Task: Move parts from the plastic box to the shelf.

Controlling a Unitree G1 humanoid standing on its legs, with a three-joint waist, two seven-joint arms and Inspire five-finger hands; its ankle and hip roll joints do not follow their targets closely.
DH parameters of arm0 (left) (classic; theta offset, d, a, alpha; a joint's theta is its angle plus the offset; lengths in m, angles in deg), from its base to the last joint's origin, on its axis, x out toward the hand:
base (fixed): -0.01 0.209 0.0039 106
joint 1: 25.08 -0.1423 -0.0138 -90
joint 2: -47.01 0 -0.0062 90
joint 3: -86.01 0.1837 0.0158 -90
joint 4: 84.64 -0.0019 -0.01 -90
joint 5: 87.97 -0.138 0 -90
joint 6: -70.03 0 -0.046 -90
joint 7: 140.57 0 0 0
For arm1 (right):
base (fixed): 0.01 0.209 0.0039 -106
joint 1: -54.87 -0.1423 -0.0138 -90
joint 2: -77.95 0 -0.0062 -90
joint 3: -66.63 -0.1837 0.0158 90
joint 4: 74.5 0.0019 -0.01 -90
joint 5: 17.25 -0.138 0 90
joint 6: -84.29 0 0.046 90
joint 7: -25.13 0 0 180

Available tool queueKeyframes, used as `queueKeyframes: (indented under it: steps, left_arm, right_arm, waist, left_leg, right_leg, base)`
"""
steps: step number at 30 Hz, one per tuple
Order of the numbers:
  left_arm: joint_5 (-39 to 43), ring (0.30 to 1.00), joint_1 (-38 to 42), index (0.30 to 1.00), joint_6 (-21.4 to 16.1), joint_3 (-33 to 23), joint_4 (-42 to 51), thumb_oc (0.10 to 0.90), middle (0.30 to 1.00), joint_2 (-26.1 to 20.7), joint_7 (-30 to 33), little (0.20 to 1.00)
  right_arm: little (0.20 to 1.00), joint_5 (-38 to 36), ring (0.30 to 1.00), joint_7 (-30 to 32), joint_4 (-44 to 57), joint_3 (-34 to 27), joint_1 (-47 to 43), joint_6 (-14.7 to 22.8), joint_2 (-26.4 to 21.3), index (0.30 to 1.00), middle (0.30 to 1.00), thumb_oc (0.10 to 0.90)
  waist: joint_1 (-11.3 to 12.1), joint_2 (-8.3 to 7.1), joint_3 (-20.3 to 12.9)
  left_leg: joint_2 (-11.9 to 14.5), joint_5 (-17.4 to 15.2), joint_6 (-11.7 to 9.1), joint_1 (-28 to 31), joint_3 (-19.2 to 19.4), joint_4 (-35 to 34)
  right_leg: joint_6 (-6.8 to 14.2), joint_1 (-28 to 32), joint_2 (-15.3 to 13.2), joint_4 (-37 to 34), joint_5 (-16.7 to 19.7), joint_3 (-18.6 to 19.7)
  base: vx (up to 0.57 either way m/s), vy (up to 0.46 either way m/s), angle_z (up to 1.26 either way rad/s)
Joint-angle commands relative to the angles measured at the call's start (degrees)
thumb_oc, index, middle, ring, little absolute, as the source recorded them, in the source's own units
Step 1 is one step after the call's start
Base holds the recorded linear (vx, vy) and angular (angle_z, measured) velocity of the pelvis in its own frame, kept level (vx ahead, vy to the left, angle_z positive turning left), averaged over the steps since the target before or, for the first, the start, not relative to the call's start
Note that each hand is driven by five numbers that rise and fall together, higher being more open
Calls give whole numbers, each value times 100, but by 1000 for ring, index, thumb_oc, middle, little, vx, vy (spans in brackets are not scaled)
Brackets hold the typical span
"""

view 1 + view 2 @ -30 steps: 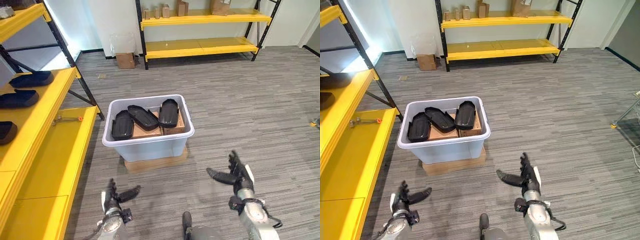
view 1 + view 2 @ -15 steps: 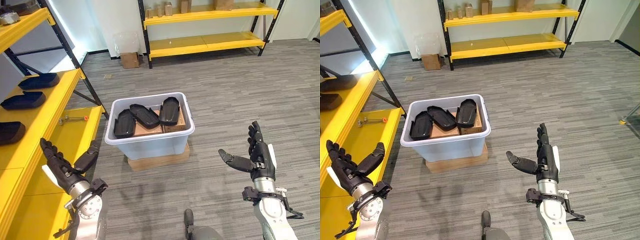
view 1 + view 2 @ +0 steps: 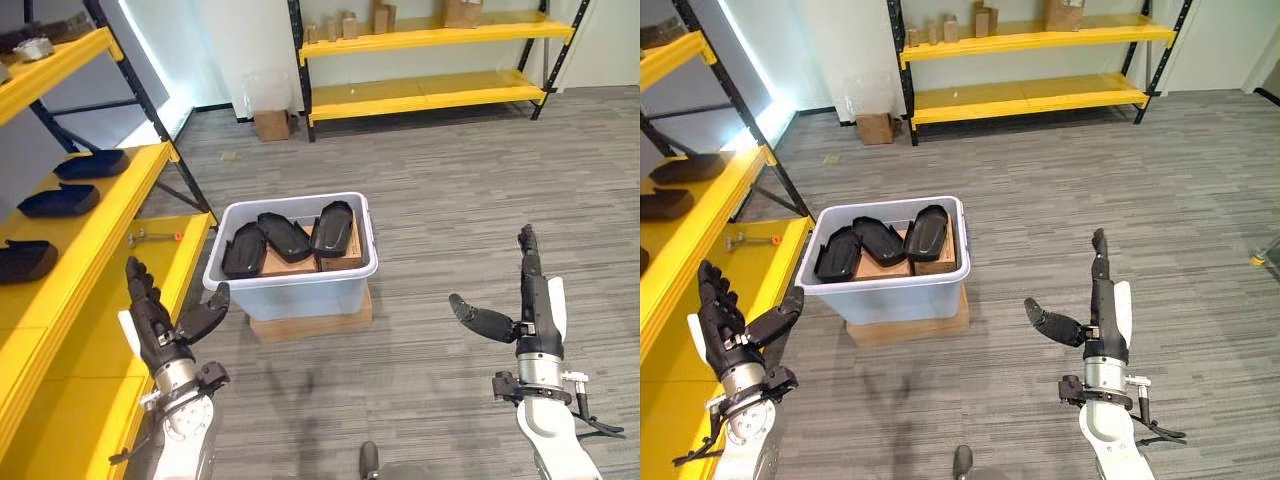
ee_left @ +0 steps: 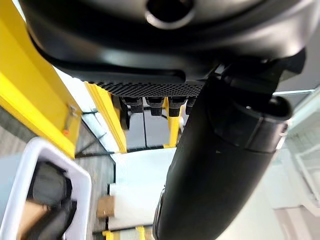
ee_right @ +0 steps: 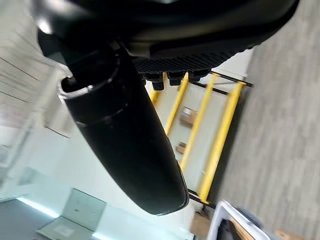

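Note:
A pale grey plastic box (image 3: 292, 290) stands on a flat cardboard base in the middle of the floor. Inside it lie three black moulded parts (image 3: 285, 236) on top of brown cartons. More black parts (image 3: 49, 200) rest on the yellow shelf (image 3: 92, 235) at the left. My left hand (image 3: 162, 325) is raised and open between the shelf and the box, holding nothing. To the right of the box my right hand (image 3: 528, 305) is also raised, open and empty. The box corner (image 4: 45, 195) appears past the left hand in the left wrist view.
A second yellow rack (image 3: 430, 60) with small cartons stands against the back wall, and a cardboard box (image 3: 271, 123) sits on the floor beside it. A small orange-handled tool (image 3: 152, 237) lies on the left shelf's lower board. Grey carpet surrounds the box.
Both hands have risen from low at the picture's bottom to chest height with fingers straight. The whole picture has shifted, so the camera has moved.

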Motion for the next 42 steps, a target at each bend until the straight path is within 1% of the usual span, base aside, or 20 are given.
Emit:
queueKeyframes:
  steps: [1, 2, 3, 7, 9, 11, 14, 16, 20, 25, 31, 36, 40, 42]
  left_arm:
    - [-115, 1000, 164, 1000, -624, -304, 492, 900, 1000, -605, -210, 1000]
    - [-99, 1000, 151, 1000, -626, -301, 497, 900, 1000, -610, -223, 1000]
    - [-37, 1000, 146, 1000, -648, -264, 479, 900, 1000, -617, -310, 1000]
    - [25, 1000, 151, 1000, -658, -232, 408, 900, 1000, -611, -376, 1000]
    - [119, 1000, 111, 1000, -725, -239, 316, 900, 1000, -595, -451, 1000]
    - [128, 1000, 60, 1000, -760, -247, 246, 900, 1000, -567, -505, 1000]
    - [123, 1000, 38, 1000, -811, -253, 185, 900, 1000, -541, -447, 1000]
    - [142, 1000, 49, 1000, -741, -248, 201, 900, 1000, -539, -467, 1000]
    - [163, 1000, 75, 1000, -701, -159, 157, 900, 1000, -522, -506, 1000]
    - [156, 1000, 78, 1000, -665, -116, 153, 900, 1000, -508, -570, 1000]
    - [201, 1000, 93, 1000, -616, -115, 133, 900, 1000, -543, -663, 1000]
    - [191, 1000, 118, 1000, -555, -85, 99, 900, 1000, -532, -734, 1000]
    - [182, 1000, 57, 1000, -575, -70, 129, 900, 1000, -532, -824, 1000]
    - [203, 1000, 33, 1000, -547, -79, 146, 900, 1000, -534, -847, 1000]
  right_arm:
    - [1000, -102, 1000, -103, 470, -72, -403, 617, -172, 1000, 1000, 900]
    - [1000, -131, 1000, -128, 470, -68, -388, 616, -176, 1000, 1000, 900]
    - [1000, -142, 1000, -190, 424, 7, -362, 602, -191, 1000, 1000, 900]
    - [1000, -161, 1000, -236, 348, 128, -358, 597, -229, 1000, 1000, 900]
    - [1000, -157, 1000, -305, 345, 187, -356, 567, -260, 1000, 1000, 900]
    - [1000, -314, 1000, -465, 355, 211, -352, 471, -303, 1000, 1000, 900]
    - [1000, -413, 1000, -741, 328, 193, -335, 528, -327, 1000, 1000, 900]
    - [1000, -453, 1000, -826, 348, 196, -323, 522, -355, 1000, 1000, 900]
    - [1000, -564, 1000, -874, 260, 237, -328, 532, -381, 1000, 1000, 900]
    - [1000, -606, 1000, -947, 237, 243, -266, 493, -380, 1000, 1000, 900]
    - [1000, -663, 1000, -985, 271, 237, -243, 394, -355, 1000, 1000, 900]
    - [1000, -654, 1000, -912, 233, 298, -343, 286, -282, 1000, 1000, 900]
    - [1000, -596, 1000, -891, 229, 340, -397, 174, -235, 1000, 1000, 900]
    - [1000, -600, 1000, -887, 232, 345, -411, 127, -235, 1000, 1000, 900]
  waist:
    - [-108, 84, -137]
    - [-104, 82, -134]
    - [-69, 118, -127]
    - [5, 176, -125]
    - [80, 202, -110]
    - [132, 187, -74]
    - [98, 232, -30]
    - [61, 273, -14]
    - [29, 350, -24]
    - [11, 410, -108]
    - [34, 378, -228]
    - [99, 326, -298]
    - [174, 309, -310]
    - [193, 310, -311]
  left_leg:
    - [55, 55, 223, 537, 504, -1623]
    - [50, 97, 216, 568, 523, -1771]
    - [62, 339, 136, 538, 459, -2568]
    - [158, 759, -4, 428, 377, -3547]
    - [360, 1030, -123, 279, 276, -4098]
    - [493, 1132, -152, 202, 156, -4445]
    - [631, 1225, -193, 284, 245, -4600]
    - [701, 1316, -236, 384, 339, -4631]
    - [718, 1503, -319, 550, 383, -4528]
    - [634, 1517, -317, 719, 411, -4435]
    - [432, 1163, -186, 939, 451, -4521]
    - [259, 732, -33, 1114, 450, -4620]
    - [175, 598, 21, 1205, 339, -4681]
    - [169, 580, 27, 1226, 320, -4702]
  right_leg:
    - [632, 974, 29, -714, 139, 144]
    - [639, 990, 25, -714, 132, 164]
    - [690, 1062, 44, -714, 94, 261]
    - [742, 1171, 60, -714, 55, 317]
    - [763, 1271, 51, -714, 39, 340]
    - [770, 1371, 23, -697, 38, 361]
    - [766, 1348, 35, -519, -51, 331]
    - [755, 1335, 72, -431, -107, 294]
    - [735, 1357, 119, -352, -151, 213]
    - [714, 1387, 128, -304, -199, 124]
    - [734, 1435, 66, -311, -244, 27]
    - [765, 1447, -9, -330, -287, -50]
    - [785, 1457, -48, -373, -318, -96]
    - [791, 1456, -59, -370, -329, -116]
  base:
    - [105, 74, -43]
    - [102, 124, -53]
    - [87, 101, -41]
    - [91, 76, -8]
    - [148, 91, -25]
    - [186, 109, -34]
    - [123, 101, -29]
    - [99, 100, -19]
    - [102, 113, 7]
    - [108, 112, 8]
    - [101, 74, 6]
    - [86, 34, 9]
    - [85, 25, 7]
    - [83, 33, 11]
